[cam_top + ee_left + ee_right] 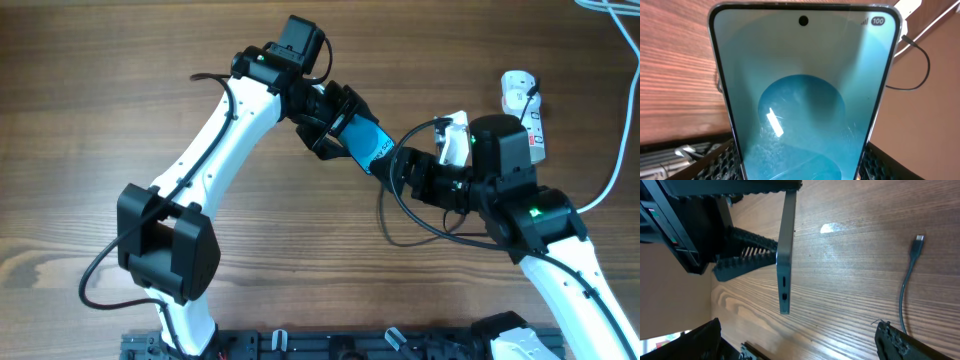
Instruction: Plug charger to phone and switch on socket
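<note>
Cyan phone point(372, 145), seen from overhead, is pinched in the left claw point(340, 125), with the socket point(518, 95) at the far right of the surface point(120, 80). Left wrist: it fills the view, gripped only at the near end, so a push could twist it. Right wrist: the right claw point(797, 330) is wide and empty, and the charger point(918, 240) lies loose on the surface, its tip liable to skid.

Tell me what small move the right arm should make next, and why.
Probably move the right tool onto the phone's free end and close on it. That tool is open and holds nothing, and the left tool is gripping the phone only at one end, so the other end is free to take hold of.
</note>
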